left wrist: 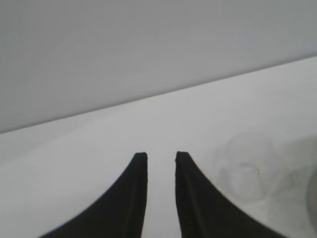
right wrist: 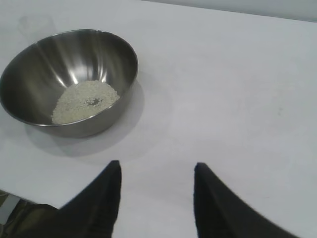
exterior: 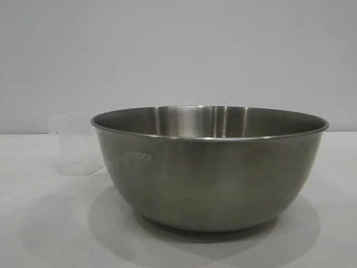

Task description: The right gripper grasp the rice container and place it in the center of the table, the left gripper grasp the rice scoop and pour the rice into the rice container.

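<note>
The rice container (exterior: 217, 178), a large steel bowl, stands on the white table (exterior: 44, 223) and fills the middle of the exterior view. In the right wrist view the rice (right wrist: 84, 101) lies as a shallow heap in the rice container (right wrist: 29, 74). The rice scoop (exterior: 75, 145), a small clear cup, stands on the table just behind the bowl's left side. My left gripper (left wrist: 161, 154) hovers over bare table beside the rice scoop (left wrist: 247, 171), its jaws a narrow gap apart with nothing between them. My right gripper (right wrist: 158, 165) is open and empty, well away from the bowl.
A plain grey wall (exterior: 178, 56) rises behind the table. White tabletop (right wrist: 237, 89) stretches beside the bowl on the right arm's side. Neither arm shows in the exterior view.
</note>
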Robot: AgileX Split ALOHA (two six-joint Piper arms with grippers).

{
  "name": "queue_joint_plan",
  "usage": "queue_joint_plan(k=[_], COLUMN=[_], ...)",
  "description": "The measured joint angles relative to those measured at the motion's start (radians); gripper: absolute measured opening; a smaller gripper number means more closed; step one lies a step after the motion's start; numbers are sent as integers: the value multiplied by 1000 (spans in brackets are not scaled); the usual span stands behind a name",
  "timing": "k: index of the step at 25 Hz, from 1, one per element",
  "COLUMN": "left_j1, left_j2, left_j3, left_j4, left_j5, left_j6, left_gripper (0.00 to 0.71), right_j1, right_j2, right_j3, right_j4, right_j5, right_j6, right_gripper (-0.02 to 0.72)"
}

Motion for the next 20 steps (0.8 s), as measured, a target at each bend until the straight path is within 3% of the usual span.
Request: queue_joint_plan(k=[7, 13, 17, 20], left_j1=[0, -2, -2, -2], left_j2=[-356, -515, -554, -587], left_j3=[-121, -220, -226, -196], left_j4=[-21, -49, -111, -123], left_j5=[478, 816, 969, 1024], left_j6=[1, 19, 67, 72], left_gripper=[103, 103, 103, 103], right_j1=[0, 0, 0, 0], right_j2=[0, 0, 0, 0], right_j3=[0, 0, 0, 0], right_j4=[0, 0, 0, 0], right_j5=[0, 0, 0, 0], right_j6=[0, 0, 0, 0], right_gripper=[287, 287, 287, 287])
